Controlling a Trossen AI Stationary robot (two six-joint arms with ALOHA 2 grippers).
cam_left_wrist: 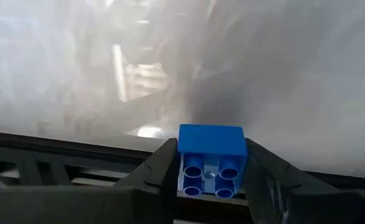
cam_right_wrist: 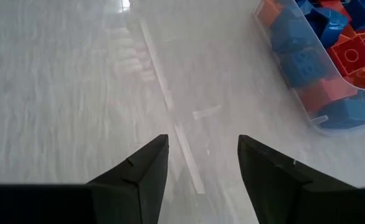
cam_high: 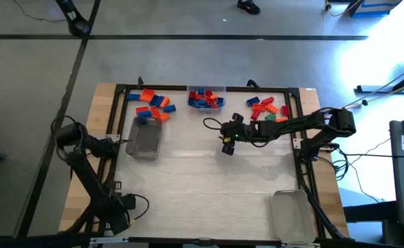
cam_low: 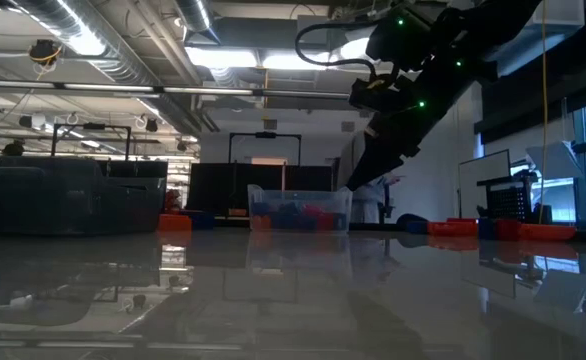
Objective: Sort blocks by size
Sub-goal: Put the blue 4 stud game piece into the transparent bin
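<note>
The left gripper [cam_left_wrist: 210,168] sits at the left side of the table [cam_high: 209,186], well in front of a clear tray [cam_high: 145,140] that lies there. Its two fingers [cam_left_wrist: 161,171] press against the sides of a small blue block [cam_left_wrist: 211,159], which is held between them with its studded face facing the wrist camera. A hazy clear surface fills the view beyond the block.

The right gripper [cam_right_wrist: 202,168] hangs above the middle of the table, raised off the surface, as the low view shows. Its fingers stand partly apart with nothing between them, and bare tabletop shows through the gap.

The rest of the blocks lie along the far edge of the table. A loose group of orange and blue blocks [cam_high: 154,105] sits at the far left, just behind the clear tray. A clear bin [cam_high: 207,98] at the far middle holds blue and red blocks, and part of it shows in the right wrist view. A third pile of red, orange and green blocks [cam_high: 268,110] lies at the far right, near the right arm. Another clear tray [cam_high: 289,213] rests at the near right corner, well apart from the blocks.
</note>
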